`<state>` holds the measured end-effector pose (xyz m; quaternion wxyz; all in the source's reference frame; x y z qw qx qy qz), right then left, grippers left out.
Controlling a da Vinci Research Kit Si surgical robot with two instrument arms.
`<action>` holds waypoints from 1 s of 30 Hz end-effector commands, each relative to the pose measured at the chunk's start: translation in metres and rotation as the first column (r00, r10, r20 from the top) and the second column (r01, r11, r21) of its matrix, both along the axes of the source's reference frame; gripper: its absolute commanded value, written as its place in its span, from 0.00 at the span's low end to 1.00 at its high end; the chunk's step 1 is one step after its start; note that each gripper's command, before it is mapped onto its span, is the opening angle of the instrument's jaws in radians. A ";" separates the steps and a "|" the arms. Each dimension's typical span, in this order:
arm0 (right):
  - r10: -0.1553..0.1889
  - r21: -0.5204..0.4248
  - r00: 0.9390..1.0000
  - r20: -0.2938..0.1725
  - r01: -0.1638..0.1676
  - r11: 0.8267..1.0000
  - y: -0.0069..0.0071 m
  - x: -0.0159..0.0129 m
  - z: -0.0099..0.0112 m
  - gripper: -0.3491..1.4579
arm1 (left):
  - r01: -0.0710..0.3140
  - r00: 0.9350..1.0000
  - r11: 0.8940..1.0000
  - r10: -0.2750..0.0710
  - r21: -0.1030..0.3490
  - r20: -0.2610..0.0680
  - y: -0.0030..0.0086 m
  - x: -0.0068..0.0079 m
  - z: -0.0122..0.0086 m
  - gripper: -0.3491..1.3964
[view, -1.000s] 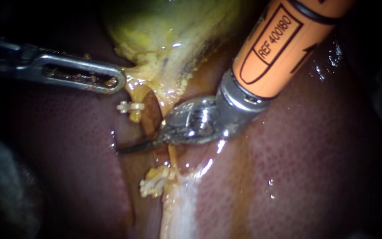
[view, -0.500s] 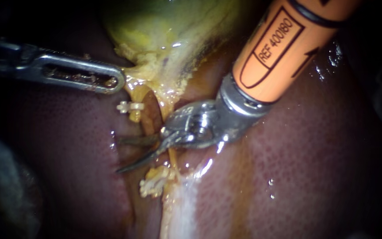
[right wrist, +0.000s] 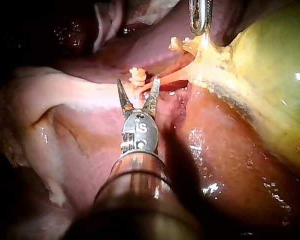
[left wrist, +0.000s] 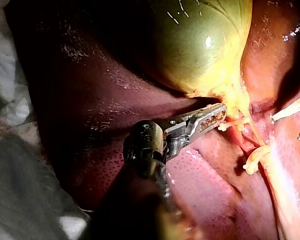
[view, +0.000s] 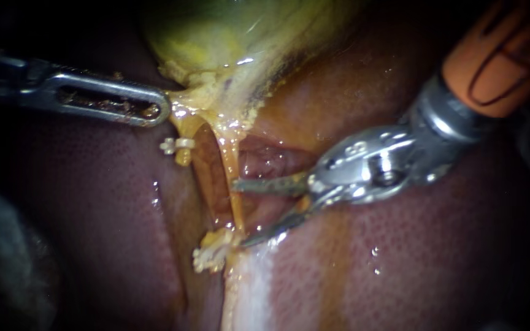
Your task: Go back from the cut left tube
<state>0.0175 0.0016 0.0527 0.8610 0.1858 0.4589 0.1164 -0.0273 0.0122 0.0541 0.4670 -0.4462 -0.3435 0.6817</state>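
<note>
Left tube (view: 183, 159); yellow, cut, clipped

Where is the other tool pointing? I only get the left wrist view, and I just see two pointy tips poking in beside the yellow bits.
Observer: In the endoscope view the right instrument comes in from the upper right, with its tips at a thin yellow strand.
Child: Is it biting the strand?
Observer: No. The right wrist view shows its two blades standing apart with a clear gap, not closed on anything.
Child: What does the rest of it look like?
Observer: Its shaft is orange, with a silver joint just behind the blades.
</note>
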 end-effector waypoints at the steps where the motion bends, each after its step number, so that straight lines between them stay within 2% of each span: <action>1: -0.011 -0.009 1.000 0.022 0.012 1.000 0.0000 -0.0008 0.0001 0.99 | 0.001 1.000 1.000 -0.001 0.000 -0.001 0.0000 0.0000 0.0000 0.00; 4: -0.014 -0.036 0.997 0.079 0.017 0.999 0.0000 -0.0035 0.0002 0.99 | 0.001 1.000 1.000 -0.001 -0.001 -0.001 -0.0001 0.0000 0.0000 0.00; 6: -0.005 -0.048 0.995 0.096 0.010 0.999 -0.0001 -0.0053 0.0002 0.99 | 0.001 1.000 1.000 -0.001 -0.001 -0.001 -0.0001 0.0000 0.0001 0.00; 12: 0.053 -0.062 0.990 0.127 -0.046 0.997 0.0001 -0.0089 -0.0001 0.99 | 0.002 1.000 1.000 -0.002 -0.002 -0.001 -0.0001 -0.0001 0.0002 0.00; 18: 0.069 -0.055 0.988 0.139 -0.062 0.997 0.0003 -0.0091 -0.0004 0.99 | 0.004 1.000 1.000 -0.004 -0.005 -0.004 -0.0003 -0.0006 0.0008 0.00; 22: 0.068 -0.055 0.988 0.138 -0.061 0.997 0.0003 -0.0092 -0.0004 0.99 | 0.012 1.000 1.000 -0.012 -0.013 -0.010 -0.0007 -0.0017 0.0019 0.00; 30: 0.068 -0.055 0.988 0.138 -0.061 0.997 0.0002 -0.0093 -0.0006 0.99 | -0.005 1.000 1.000 0.005 -0.025 0.002 -0.0021 -0.0039 0.0043 0.00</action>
